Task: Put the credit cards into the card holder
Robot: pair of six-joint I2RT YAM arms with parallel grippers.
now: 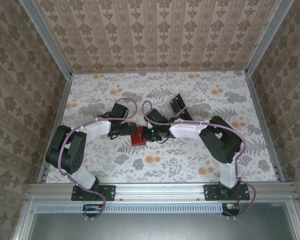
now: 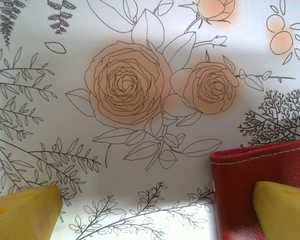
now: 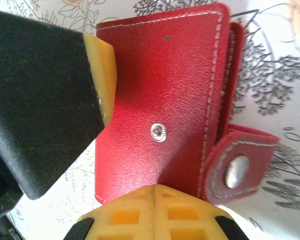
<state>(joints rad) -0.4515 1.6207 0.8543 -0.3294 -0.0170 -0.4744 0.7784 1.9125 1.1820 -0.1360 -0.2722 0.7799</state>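
1. The card holder lies near the middle of the tabletop, a little toward its left edge, between the two arms' tips.
2. In the right wrist view the card holder is folded shut, red with pale stitching along its edges.
3. Its closing strap hangs loose off one side. The metal stud on the strap stands apart from the snap socket on the red face.
4. The right pincer has its yellow pads pressed together with only a seam between them. The joined tips overlap the card holder's near edge; whether they touch it cannot be told.
5. In the top view the right pincer sits just beside the card holder on its right.
6. The left pincer is spread wide. One yellow fingertip lies over a corner of the card holder; the other is over bare floral tabletop, well apart from it.
7. From the right wrist, one black left finger with a yellow pad overlaps the card holder's edge opposite the strap.
8. In the top view the left pincer sits just beside the card holder on its left.
9. Two dark rectangles lie at an angle farther toward the far edge, apart from the card holder.
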